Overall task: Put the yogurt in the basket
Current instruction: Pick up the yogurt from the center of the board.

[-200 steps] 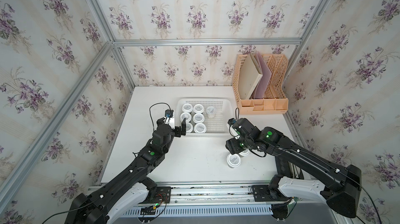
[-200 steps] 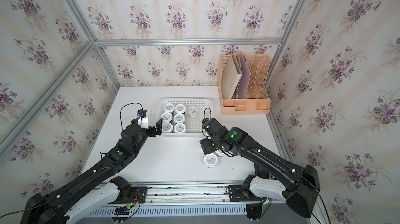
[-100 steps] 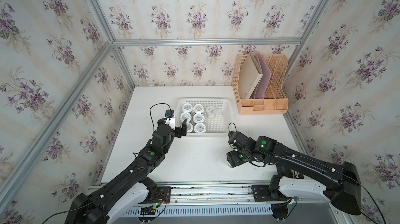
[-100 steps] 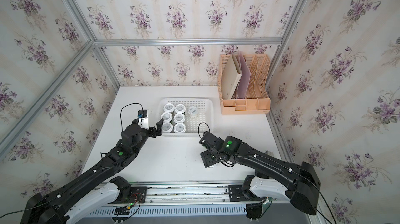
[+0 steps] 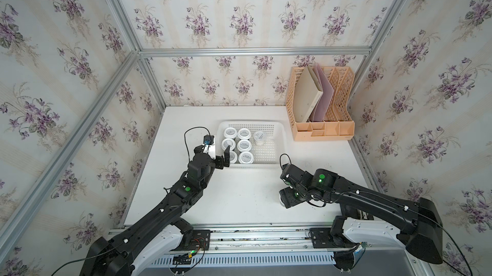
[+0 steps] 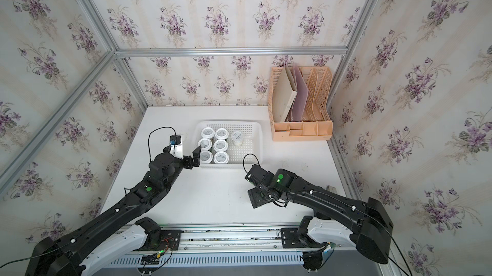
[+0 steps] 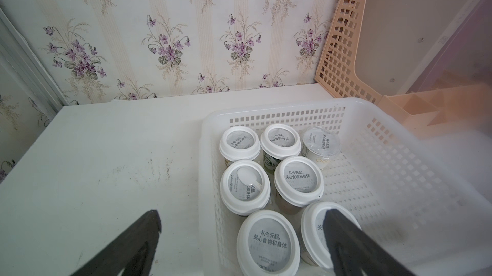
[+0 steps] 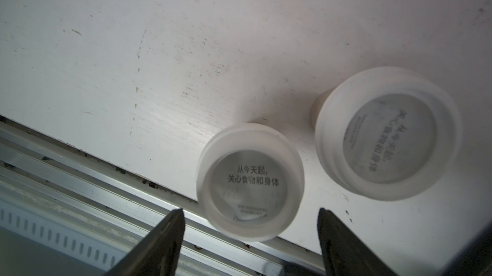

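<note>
**Black fingers poised over a cup near the table's front**

Black fingers of the right gripper (image 8: 250, 211) stand parted with nothing between them. Just beyond the tips sits the near cup (image 8: 250, 181), upright, printed lid up. It stands about a cup's width in from the front edge of the table (image 8: 119, 48), with the metal rail (image 8: 66, 170) beyond, so by my reading this pick wants care. Drop straight down, straddle the body under the lid's flare, centre it, then close squarely. A glancing touch could tip it over. The second cup (image 8: 388, 138) stands close beside, a narrow gap apart. The finger on that side has to slide into that gap without clipping it.

Out from there it's open tabletop, nothing lying on the way to the basket (image 5: 250, 123), well apart toward the back wall. Seven cups (image 7: 298, 181) are already in it, packed on the left arm's side, among them a foil-topped cup (image 7: 322, 144) at the back. The basket floor toward the right is free, and that looks the place to set down.

The left gripper (image 7: 242, 214) hovers wide open and empty at the basket's near left corner, one finger above a lid. It's out of the way if the drop goes right. Watch the orange file rack (image 5: 322, 128), tall with folders (image 5: 308, 96), near the basket's far right corner.
</note>
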Tool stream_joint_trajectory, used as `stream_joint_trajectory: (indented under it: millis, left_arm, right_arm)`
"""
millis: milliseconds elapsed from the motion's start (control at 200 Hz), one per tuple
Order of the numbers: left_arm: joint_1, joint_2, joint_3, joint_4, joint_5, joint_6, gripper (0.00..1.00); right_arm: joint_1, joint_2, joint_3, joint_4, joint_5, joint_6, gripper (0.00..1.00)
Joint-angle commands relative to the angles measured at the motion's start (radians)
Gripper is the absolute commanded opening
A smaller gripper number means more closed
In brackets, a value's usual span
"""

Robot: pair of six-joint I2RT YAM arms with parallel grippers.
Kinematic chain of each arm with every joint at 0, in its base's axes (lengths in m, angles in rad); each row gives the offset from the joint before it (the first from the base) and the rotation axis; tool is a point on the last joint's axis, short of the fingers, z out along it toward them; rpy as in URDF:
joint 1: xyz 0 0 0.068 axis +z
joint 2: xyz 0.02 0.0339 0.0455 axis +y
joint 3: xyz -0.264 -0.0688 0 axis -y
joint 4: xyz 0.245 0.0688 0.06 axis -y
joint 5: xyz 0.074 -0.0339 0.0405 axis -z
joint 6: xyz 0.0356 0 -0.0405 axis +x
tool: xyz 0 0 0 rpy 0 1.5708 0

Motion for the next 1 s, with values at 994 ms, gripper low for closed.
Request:
stream_joint_trajectory:
  millis: [994]
  left_arm:
    - [0.001,0.012,0.008,0.026,0.013,-0.004,0.99]
  right_arm:
    - [0.001,0.033,-0.034,0.079,-0.016,-0.015,0.73]
